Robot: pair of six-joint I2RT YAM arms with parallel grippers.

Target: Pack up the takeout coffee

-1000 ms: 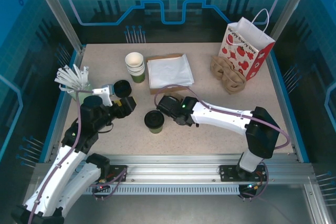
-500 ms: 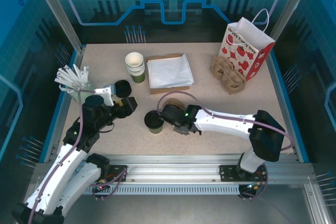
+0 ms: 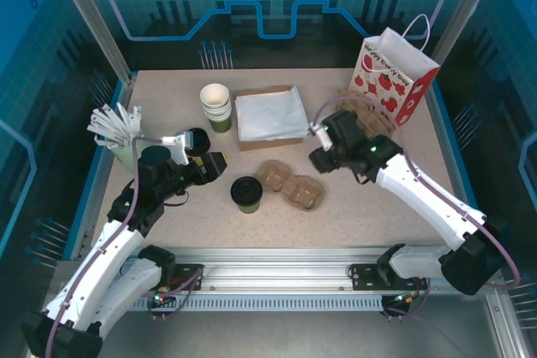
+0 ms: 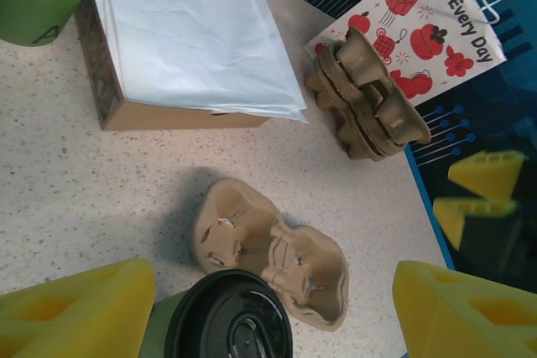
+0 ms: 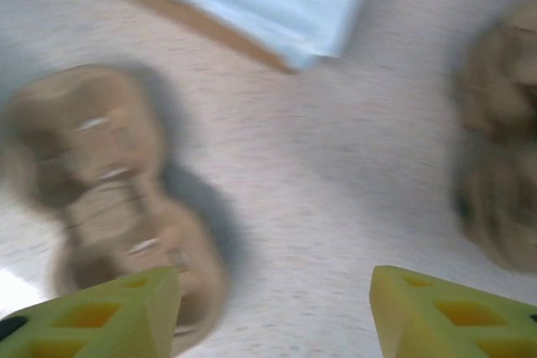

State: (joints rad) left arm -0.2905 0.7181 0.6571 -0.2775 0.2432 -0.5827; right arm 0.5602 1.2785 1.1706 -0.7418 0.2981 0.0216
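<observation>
**Takeout coffee.** The coffee cup (image 3: pixel 247 194) is found upright on the speckled beige desk (image 3: pixel 377 215), near the front edge and slightly left of centre. It is a small dark green paper cup, closed by a round, glossy black plastic lid. It is gripped by neither hand.

**Cup tray.** A brown moulded-pulp tray (image 3: pixel 290 186) with two round wells and a rough, fibrous surface lies flat just right of the cup. Contact between the two cannot be confirmed.

**Left hand.** The left hand (image 3: pixel 213 163) is held just left of and slightly beyond the cup. In the left wrist view its yellow fingers (image 4: pixel 80 308) are spread wide, with the lid low between them and nothing gripped.

**Right hand.** The right hand (image 3: pixel 321 158) is positioned right of centre, beyond the tray. The right wrist view is blurred, but the yellow fingers (image 5: pixel 101 308) are seen well apart and empty.

**Other items.**
- A flat brown cardboard box (image 3: pixel 267 116) topped with white sheets is noted far centre.
- Nested green cups (image 3: pixel 216 106) with white interiors stand just left of the box.
- A stack of pulp trays (image 4: pixel 367 98) rests at far right.
- A white paper gift bag (image 3: pixel 401 73) with red print stands behind that stack.
</observation>
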